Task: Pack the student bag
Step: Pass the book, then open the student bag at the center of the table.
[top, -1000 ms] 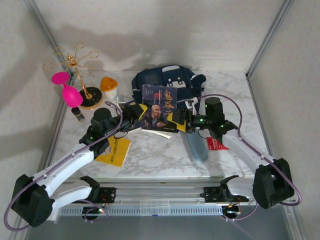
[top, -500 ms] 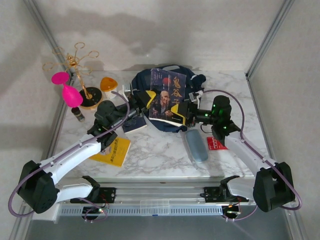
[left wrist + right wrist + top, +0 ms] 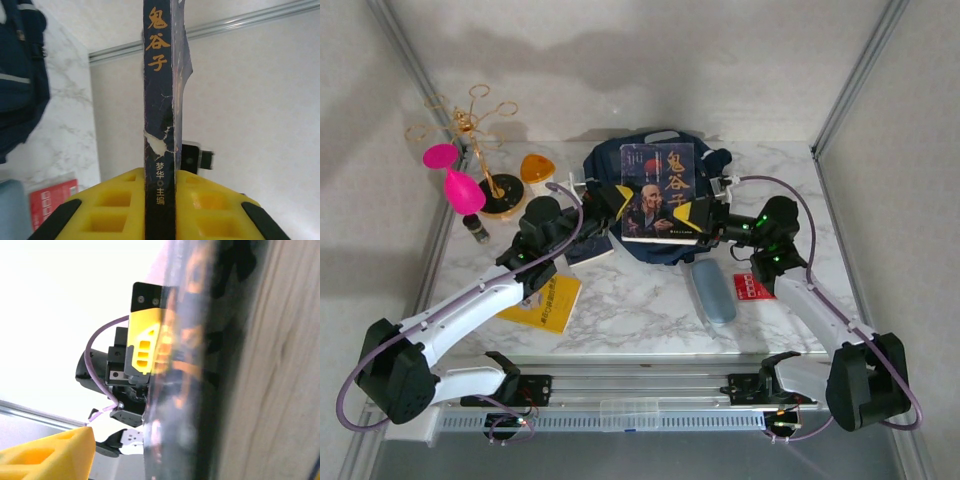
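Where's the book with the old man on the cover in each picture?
Top view: the dark-blue paperback book with the old man stands upright mid-picture, over the navy fabric backpack.
Left wrist view: its spine runs up the centre.
Right wrist view: its glossy cover spans the right side.
Shared landmark: the left arm's yellow fingers pinching it.

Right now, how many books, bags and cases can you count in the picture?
Books: 4 (portrait book held up, yellow book, small dark book, red booklet)
Bags: 1 (navy backpack)
Cases: 1 (grey-blue case)
Total: 6
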Motion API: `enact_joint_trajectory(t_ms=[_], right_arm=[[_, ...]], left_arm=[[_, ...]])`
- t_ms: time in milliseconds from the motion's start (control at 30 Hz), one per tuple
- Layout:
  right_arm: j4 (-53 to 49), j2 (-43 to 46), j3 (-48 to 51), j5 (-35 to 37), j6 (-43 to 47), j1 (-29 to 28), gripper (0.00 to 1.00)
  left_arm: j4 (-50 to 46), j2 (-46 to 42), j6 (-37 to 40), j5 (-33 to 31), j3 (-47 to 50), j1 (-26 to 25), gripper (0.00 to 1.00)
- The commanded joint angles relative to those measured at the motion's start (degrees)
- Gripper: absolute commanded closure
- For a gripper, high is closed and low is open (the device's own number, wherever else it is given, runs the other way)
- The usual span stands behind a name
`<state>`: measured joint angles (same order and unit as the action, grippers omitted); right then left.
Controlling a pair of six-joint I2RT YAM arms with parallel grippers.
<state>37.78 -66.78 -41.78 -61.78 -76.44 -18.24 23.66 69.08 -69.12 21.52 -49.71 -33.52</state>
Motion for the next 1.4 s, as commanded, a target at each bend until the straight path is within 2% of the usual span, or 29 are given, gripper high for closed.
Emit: enact_joint_trajectory(t_ms=[0,67,167,267,400,467,500,533,600,667,800,933,1033,1100,1300,1367], right_arm=[[-2.1,0.9,-0.9,-1.5,2.9,0.3,0.40],[-2.2,0.1,-0.9,-1.8,3.4,0.3,0.47],[-5.8,-0.6,-1.5,-1.7,6.2,1.0,0.62],[-15.2,-0.9,-3.6,0.1,12.7,2.1,0.79],[-20.7,-1.5,-5.9,1.1,16.9,2.9,1.00],[-25.6,-1.7,-7.6,1.6,20.4,4.1,1.00],[-30.0,-1.7,-9.3,2.5,23.4,5.3,1.00],[-35.3,-1.9,-11.1,4.0,27.1,6.9,1.00],[-44.7,-2.0,-14.0,8.8,32.3,10.8,1.00],[-47.6,-1.5,-14.5,11.5,33.5,15.0,1.00],[-51.0,0.1,-14.3,16.0,35.4,21.8,1.00],[-54.0,0.2,-14.0,19.3,36.9,27.1,1.00],[-54.4,0.1,-13.9,20.2,37.2,29.4,1.00],[-54.0,-0.1,-13.5,20.2,37.0,30.6,1.00],[-53.3,-0.6,-12.4,19.9,37.2,31.9,1.00],[-52.6,-0.9,-11.6,19.6,37.0,32.2,1.00]], left_arm=[[-1.6,-0.9,4.1,-1.7,-3.2,0.2,1.00],[-0.3,-0.3,3.7,-0.5,-3.2,0.1,1.00],[-3.2,0.4,5.2,-0.7,-4.0,0.1,1.00],[-4.4,0.4,6.4,-1.6,-3.8,0.1,1.00],[-6.6,1.7,8.6,-1.3,-4.7,0.1,0.98],[-7.6,2.2,11.7,-1.3,-5.2,0.2,0.75],[-8.3,2.4,15.6,-1.3,-5.7,0.2,0.63],[-10.1,3.1,20.4,-1.9,-6.6,0.2,0.55],[-15.4,5.6,28.8,-3.8,-8.9,-0.2,0.49],[-20.9,8.9,37.6,-4.7,-11.8,-1.5,0.46],[-24.9,15.2,52.1,-5.2,-14.9,-5.0,0.34],[-28.8,24.1,61.0,-3.8,-20.2,-6.8,0.33],[-32.5,31.6,64.8,-4.1,-25.9,-7.7,0.34],[-34.4,36.1,66.1,-5.0,-29.6,-8.2,0.35],[-39.5,46.6,69.2,-0.9,-39.8,-8.7,0.34],[-40.8,49.2,69.5,-1.6,-42.5,-8.6,0.35]])
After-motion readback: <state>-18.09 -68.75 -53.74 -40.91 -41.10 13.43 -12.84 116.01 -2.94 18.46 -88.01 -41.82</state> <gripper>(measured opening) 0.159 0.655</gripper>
